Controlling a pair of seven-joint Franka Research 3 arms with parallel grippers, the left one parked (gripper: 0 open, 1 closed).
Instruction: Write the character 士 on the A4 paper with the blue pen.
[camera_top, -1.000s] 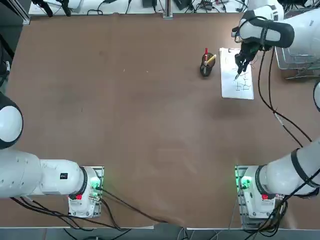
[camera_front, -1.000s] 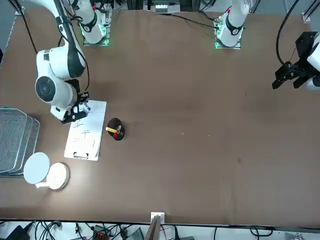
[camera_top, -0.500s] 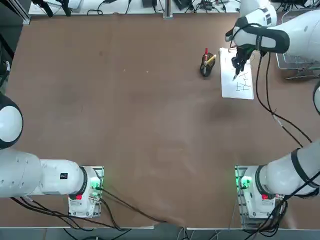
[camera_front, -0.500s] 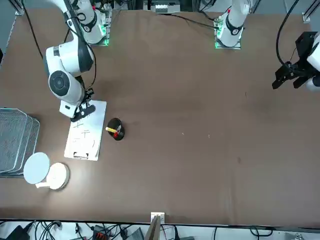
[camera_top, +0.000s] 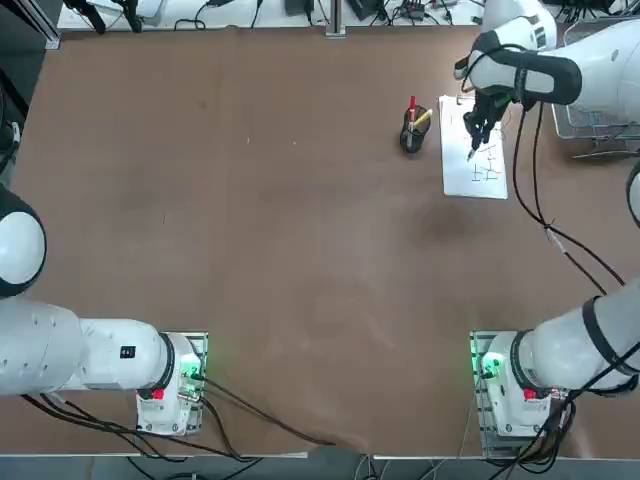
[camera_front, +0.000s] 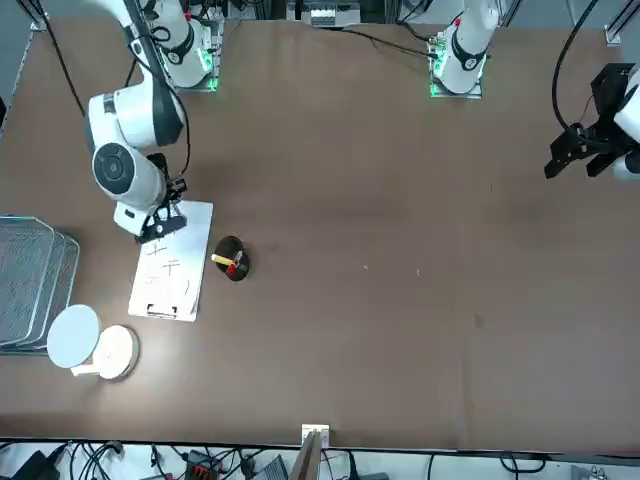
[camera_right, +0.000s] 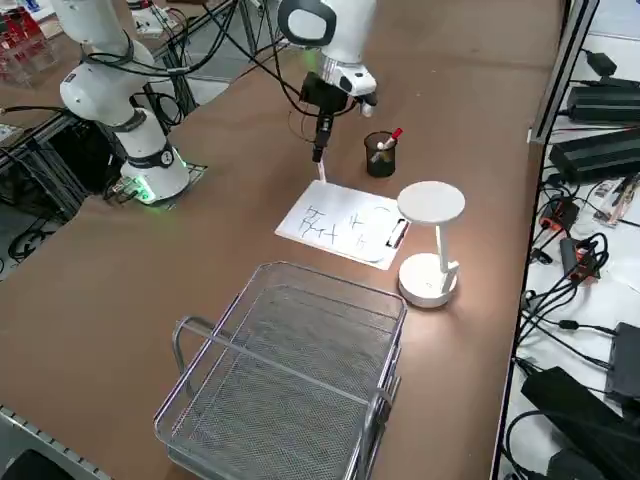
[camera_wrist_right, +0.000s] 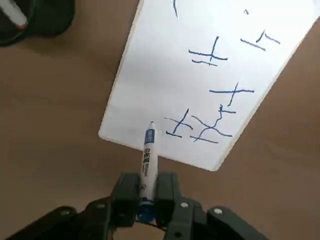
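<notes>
Upper R of top view: black two-finger R gripper (camera_top: 480, 125), shifted slightly L vs 1 sec ago, clamps white-barrelled blue pen (camera_wrist_right: 149, 165) above white A4 paper (camera_top: 462, 180); prob. lining up 士.

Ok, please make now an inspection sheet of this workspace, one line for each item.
Surface: brown table, a few small marks.
Job's things: paper lies on the table with blue handwriting; blue pen, tip toward the paper.
Clutter: black cup with pens, white round lamp-like stand, wire basket.
Gripper: right gripper shut on the blue pen, over the paper.
Cables: black cables hang along the right arm.
Surroundings: electronics and loose cables on a white side surface; people, nothing seen.
</notes>
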